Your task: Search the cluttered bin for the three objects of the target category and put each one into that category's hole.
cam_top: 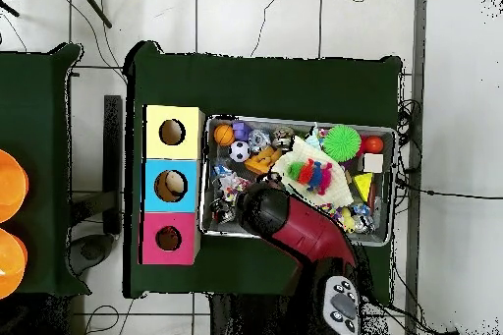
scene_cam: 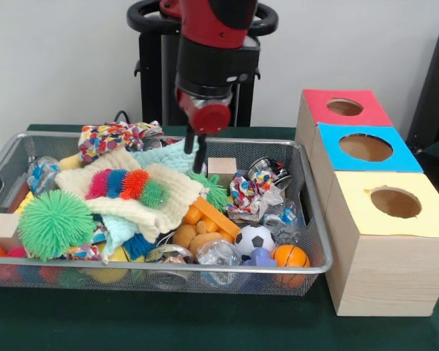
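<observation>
The gripper (scene_cam: 195, 156) hung over the back middle of the bin (scene_cam: 316, 241), its two dark fingers a narrow gap apart and holding nothing, tips just above a pale blue cloth (scene_cam: 168, 191). The target category could not be told; three boxes (scene_cam: 384, 252) with holes stood just beside the bin. Descending here, the fingers might snag the loose cloth and drag neighbouring toys along. No readable writing or labels appeared anywhere.

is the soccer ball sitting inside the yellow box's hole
No, the soccer ball lies in the wire bin, near its front edge, left of the yellow box.
</observation>
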Robot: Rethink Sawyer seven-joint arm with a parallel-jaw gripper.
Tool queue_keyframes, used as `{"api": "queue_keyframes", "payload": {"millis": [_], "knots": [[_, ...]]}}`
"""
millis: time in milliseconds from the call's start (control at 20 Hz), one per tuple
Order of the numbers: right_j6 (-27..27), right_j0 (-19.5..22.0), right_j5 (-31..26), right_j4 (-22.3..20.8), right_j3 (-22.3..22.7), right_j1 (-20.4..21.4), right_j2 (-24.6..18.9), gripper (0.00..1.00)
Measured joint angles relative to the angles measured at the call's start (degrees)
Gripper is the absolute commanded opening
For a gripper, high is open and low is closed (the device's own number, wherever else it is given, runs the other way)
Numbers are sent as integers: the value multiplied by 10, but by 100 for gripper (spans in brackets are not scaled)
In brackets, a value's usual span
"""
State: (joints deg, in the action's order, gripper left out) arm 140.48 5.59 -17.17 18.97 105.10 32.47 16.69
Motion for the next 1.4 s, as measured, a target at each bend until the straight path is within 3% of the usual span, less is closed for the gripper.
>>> {"api": "queue_keyframes", "payload": {"millis": [350, 700, 950, 1400], "knots": [[1, 5, -7, 17, -29, -49, 24, 100], [55, -58, -93, 73, -88, -130, 105, 100], [110, -81, -129, 102, -103, -146, 132, 100], [176, -104, -133, 128, -119, -152, 163, 100]]}}
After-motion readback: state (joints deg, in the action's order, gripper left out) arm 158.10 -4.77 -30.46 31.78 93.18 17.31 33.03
